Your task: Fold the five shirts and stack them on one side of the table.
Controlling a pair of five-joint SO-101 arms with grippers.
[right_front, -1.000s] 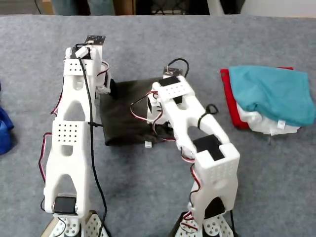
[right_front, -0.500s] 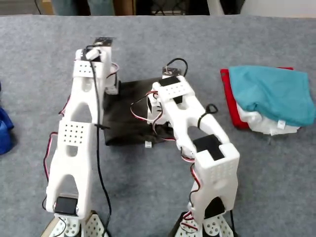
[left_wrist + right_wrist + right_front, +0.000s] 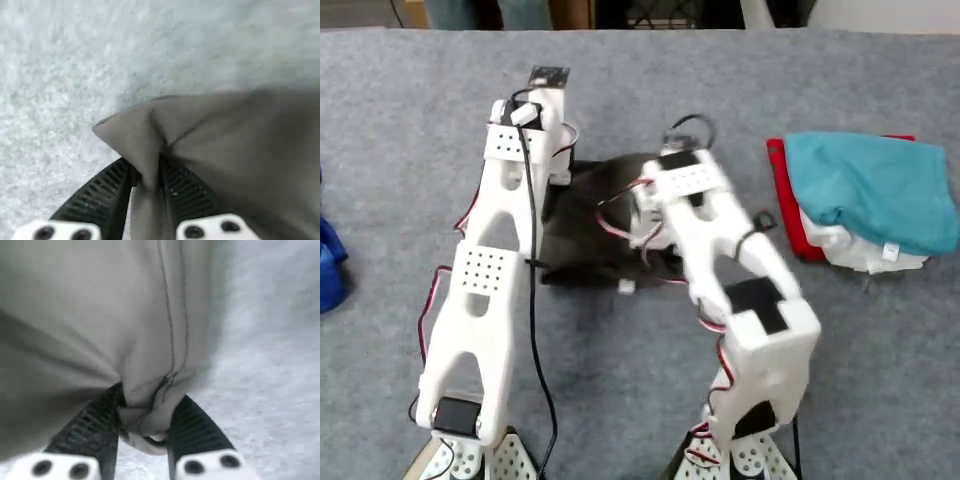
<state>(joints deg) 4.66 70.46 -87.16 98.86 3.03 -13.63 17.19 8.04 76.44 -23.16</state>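
Shirt [image 3: 578,235], dark, mid-worktop [image 3: 400,120], between both arms. Left jaws clamp its far-left corner; right jaws pinch its near-right corner. Folded stack [image 3: 865,195] lies at right, well apart.

The surface [image 3: 620,80] is covered in grey, carpet-like fabric; behind its far edge stand wooden furniture [image 3: 570,12] and a pale panel [image 3: 880,14].

No text, number, brand or sign can be read anywhere. A small white tag [image 3: 624,288] sits at the near edge of the dark shirt [image 3: 590,235], and a second tag [image 3: 890,252] lies on the white shirt [image 3: 845,243] in the pile at the right. Both are too small to show any print.
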